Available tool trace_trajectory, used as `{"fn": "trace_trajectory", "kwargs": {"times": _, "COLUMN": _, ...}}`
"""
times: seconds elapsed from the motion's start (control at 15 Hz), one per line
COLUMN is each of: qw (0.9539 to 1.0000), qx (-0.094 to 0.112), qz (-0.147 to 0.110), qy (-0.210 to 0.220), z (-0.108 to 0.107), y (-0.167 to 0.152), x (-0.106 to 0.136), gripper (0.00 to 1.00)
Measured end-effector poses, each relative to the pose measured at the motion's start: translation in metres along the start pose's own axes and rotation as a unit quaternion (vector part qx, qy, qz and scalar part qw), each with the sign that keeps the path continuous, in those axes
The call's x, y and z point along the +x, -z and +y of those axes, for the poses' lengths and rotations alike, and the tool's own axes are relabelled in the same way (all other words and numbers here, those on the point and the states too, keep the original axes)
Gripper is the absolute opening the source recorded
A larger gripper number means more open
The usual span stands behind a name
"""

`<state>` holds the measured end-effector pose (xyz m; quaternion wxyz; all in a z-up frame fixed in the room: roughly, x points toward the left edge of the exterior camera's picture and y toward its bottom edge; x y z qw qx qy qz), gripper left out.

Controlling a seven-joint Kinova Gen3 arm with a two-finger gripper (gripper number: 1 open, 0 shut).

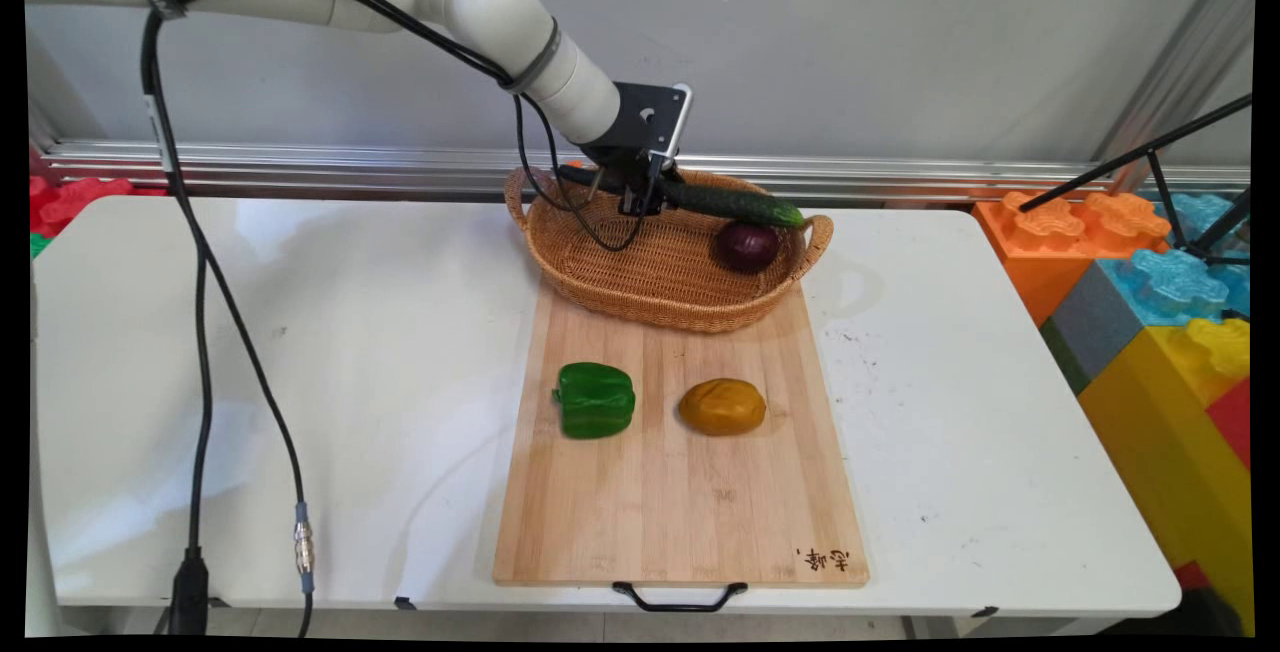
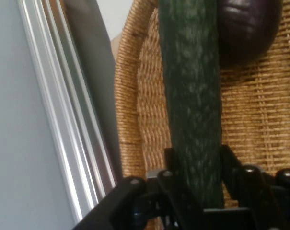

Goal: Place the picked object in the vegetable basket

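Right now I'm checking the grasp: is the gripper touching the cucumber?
Touching. The hand view shows the gripper with its black fingers pressed against both sides of the cucumber, no gap visible, above the wicker basket.

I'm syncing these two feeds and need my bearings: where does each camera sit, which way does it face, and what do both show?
Main view: fixed above the table's near side, looking down across the cutting board toward the wall; the white arm and gripper enter from upper left.
Hand view: on the hand, looking along the gripper; its black linkage and fingers rise from the bottom edge.
Shared: the cucumber between the fingers, the purple onion, the wicker basket.
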<state>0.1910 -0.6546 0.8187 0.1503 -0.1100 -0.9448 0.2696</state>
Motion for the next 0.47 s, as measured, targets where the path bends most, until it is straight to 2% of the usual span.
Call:
{"fn": "trace_trajectory", "kwargs": {"times": 0.07, "qw": 1.0, "qx": -0.001, "qz": 0.001, "qy": 0.0, "z": 0.0, "y": -0.003, "x": -0.001, "gripper": 0.0}}
{"fn": "trace_trajectory", "kwargs": {"times": 0.13, "qw": 1.0, "qx": -0.001, "qz": 0.003, "qy": 0.0, "z": 0.0, "y": -0.007, "x": -0.002, "gripper": 1.0}}
{"fn": "trace_trajectory", "kwargs": {"times": 0.47, "qw": 0.9999, "qx": 0.005, "qz": 0.009, "qy": 0.011, "z": -0.001, "y": -0.014, "x": -0.003, "gripper": 1.0}}
